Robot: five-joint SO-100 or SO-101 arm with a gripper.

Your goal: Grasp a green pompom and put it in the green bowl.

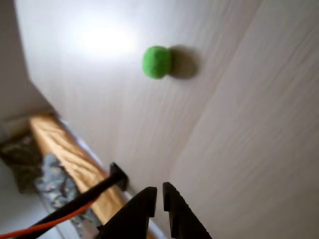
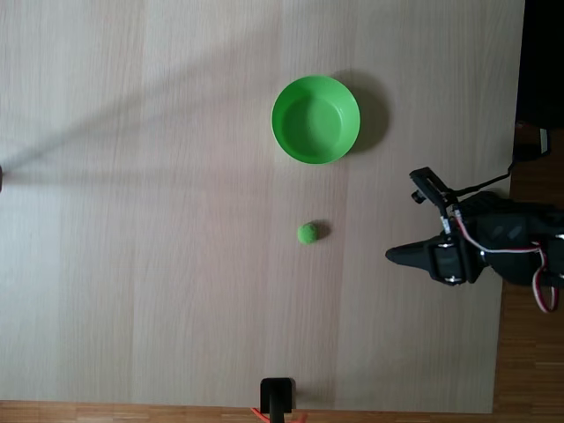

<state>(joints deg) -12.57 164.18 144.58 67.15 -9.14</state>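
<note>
We saw the green pompom (image 2: 307, 233) lying alone on the pale tabletop (image 2: 141, 220), below the green bowl (image 2: 315, 119) in the fixed view and well apart from it. Our tool (image 1: 159, 196) hung off to the pompom's right in that view, holding nothing, its jaws pressed nearly together with only a thin gap between the tips in the wrist view. We judged the pompom light, soft and squashy, unlikely to slip. We would pinch it across its middle, low enough to trap the fuzz.
</note>
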